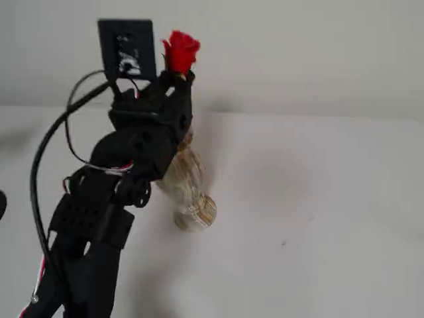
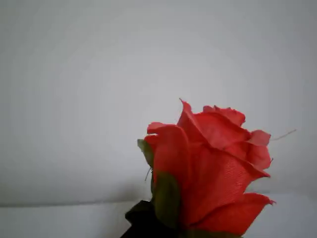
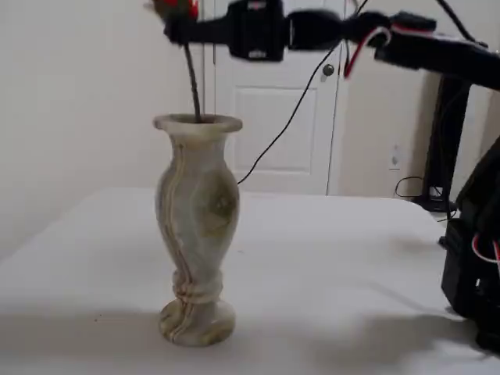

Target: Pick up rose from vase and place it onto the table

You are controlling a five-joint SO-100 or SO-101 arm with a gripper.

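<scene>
The hand [image 3: 178, 30] pinches the rose [image 1: 180, 51] just under its bud, above the vase [image 3: 196, 226]; the stem's lower end sits inside the vase, upright on the bench [image 3: 328, 266].

rose [image 2: 213, 168]: woven cloth petals, matt | vase [image 3: 195, 226]: polished streaked stone | table [image 3: 328, 266]: smooth matt white

A room in a home: a white panelled door [image 3: 277, 117] with a round knob [image 3: 329, 70] at frame centre, plain cream walls [image 3: 78, 94], white desk [image 3: 328, 273] below.
</scene>
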